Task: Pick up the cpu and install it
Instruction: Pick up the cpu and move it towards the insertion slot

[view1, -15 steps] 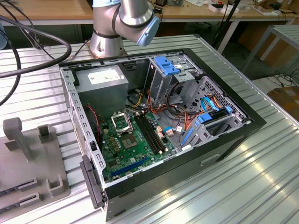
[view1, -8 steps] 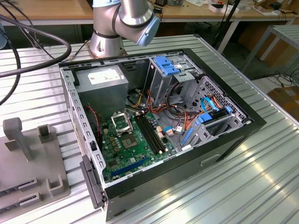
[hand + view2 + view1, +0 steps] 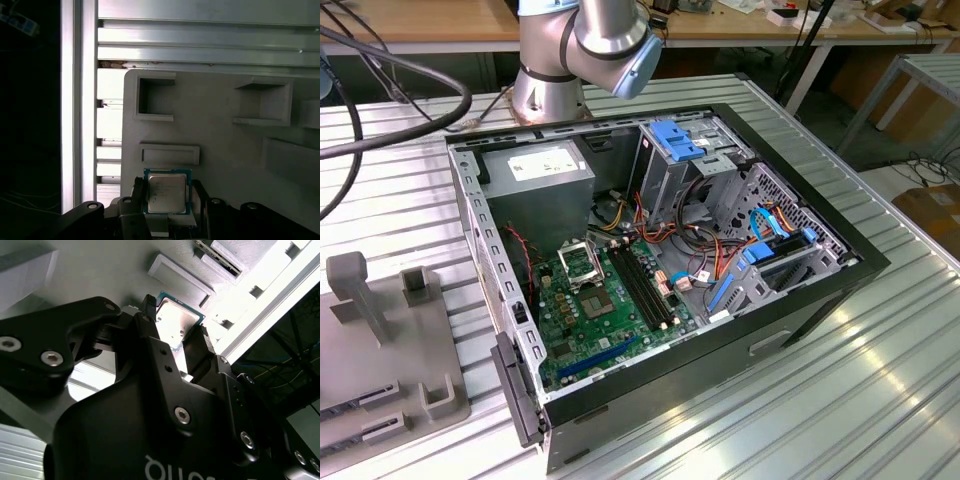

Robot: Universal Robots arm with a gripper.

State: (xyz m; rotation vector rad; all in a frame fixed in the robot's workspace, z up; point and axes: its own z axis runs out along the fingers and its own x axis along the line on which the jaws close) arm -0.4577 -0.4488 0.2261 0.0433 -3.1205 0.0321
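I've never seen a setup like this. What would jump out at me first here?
In the exterior view, an open computer case lies on a ribbed metal table, its green motherboard and coloured cables exposed, with the silver robot arm at its far end. In both wrist views, the black gripper sits right at the cpu, a small silvery square with a grey tray behind it.

- cpu point(image 3: 167, 192): silvery-beige face, teal rim.
- gripper point(image 3: 174, 327): matt black, silver screws.
- tray point(image 3: 220, 150): plain pale grey.
- table point(image 3: 840, 380): silver, ribbed in stripes.
- board point(image 3: 570, 310): green, with blue clips point(image 3: 680, 140) at its 1 o'clock.
- case point(image 3: 720, 372): black.
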